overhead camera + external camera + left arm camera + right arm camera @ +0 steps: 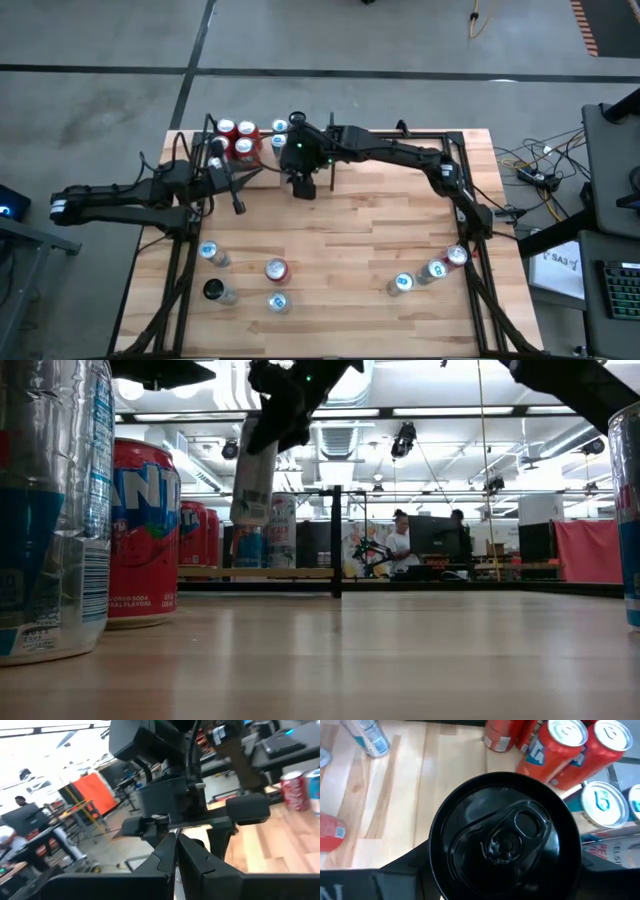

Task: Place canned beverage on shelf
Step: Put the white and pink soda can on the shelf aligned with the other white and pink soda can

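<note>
A slim black-topped aluminium beverage can [505, 837] hangs pinched in the right claw [302, 183] above the light wood counter [360, 250], just short of the black-framed, plank-floored shelf [262, 152] where red cans [236, 139] and blue-and-white cans [602, 805] already crowd. A careless descent could topple those neighbours. The left claw [238, 204], pressed together, waits nearby.

Seven cans [276, 270] are scattered upright across the wooden worktop [350, 250]. Red and blue cans [243, 140] are grouped on the shelf [262, 158] at its far-left corner.
</note>
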Available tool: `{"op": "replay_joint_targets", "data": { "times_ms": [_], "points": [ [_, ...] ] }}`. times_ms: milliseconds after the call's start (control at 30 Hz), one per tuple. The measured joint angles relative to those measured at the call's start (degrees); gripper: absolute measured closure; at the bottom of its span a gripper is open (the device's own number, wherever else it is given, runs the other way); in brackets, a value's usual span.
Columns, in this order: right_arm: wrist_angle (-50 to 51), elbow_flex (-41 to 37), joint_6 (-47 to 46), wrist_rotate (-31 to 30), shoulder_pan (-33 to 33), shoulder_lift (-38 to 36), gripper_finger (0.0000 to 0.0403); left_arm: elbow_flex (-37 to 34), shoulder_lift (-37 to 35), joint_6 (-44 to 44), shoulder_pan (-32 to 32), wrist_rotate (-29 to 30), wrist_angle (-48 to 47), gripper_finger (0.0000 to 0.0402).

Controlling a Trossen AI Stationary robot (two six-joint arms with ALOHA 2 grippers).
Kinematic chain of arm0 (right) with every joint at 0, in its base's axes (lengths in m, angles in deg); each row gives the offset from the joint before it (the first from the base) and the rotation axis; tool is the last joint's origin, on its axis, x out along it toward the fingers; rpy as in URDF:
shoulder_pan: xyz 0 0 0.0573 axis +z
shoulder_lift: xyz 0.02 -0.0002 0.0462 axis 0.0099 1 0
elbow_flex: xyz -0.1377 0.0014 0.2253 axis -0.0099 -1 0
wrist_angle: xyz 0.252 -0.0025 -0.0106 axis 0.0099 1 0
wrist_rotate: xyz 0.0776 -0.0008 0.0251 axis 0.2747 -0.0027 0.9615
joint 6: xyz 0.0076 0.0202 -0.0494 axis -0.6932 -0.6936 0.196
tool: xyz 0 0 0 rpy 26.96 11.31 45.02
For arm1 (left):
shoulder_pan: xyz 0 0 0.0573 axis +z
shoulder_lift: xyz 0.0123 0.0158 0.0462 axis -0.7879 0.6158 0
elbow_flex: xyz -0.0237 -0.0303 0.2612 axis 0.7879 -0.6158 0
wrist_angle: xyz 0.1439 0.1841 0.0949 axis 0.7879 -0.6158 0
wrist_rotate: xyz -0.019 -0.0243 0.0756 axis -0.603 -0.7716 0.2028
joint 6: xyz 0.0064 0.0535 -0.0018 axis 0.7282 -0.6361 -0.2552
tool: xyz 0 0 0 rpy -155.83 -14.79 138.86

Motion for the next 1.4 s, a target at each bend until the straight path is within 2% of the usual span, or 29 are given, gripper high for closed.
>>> {"op": "replay_joint_targets", "data": {
  "times_ms": [167, 433, 1400],
  "points": [
    [0.08, -0.02, -0.22, -0.58, -1.71, 0.57, 0.0164, 0.00, -0.36, -1.35, 0.00, 2.23, -0.73, 0.0402],
    [0.11, -0.02, -0.81, -0.36, -3.17, 1.22, 0.0164, 0.00, -0.27, -3.44, 0.00, 2.31, -1.00, 0.0402],
    [-0.07, -0.10, -4.64, -0.34, -3.66, 4.20, 0.0164, -0.04, -0.25, -3.68, 0.00, 3.34, -1.58, 0.0402]
  ]
}}
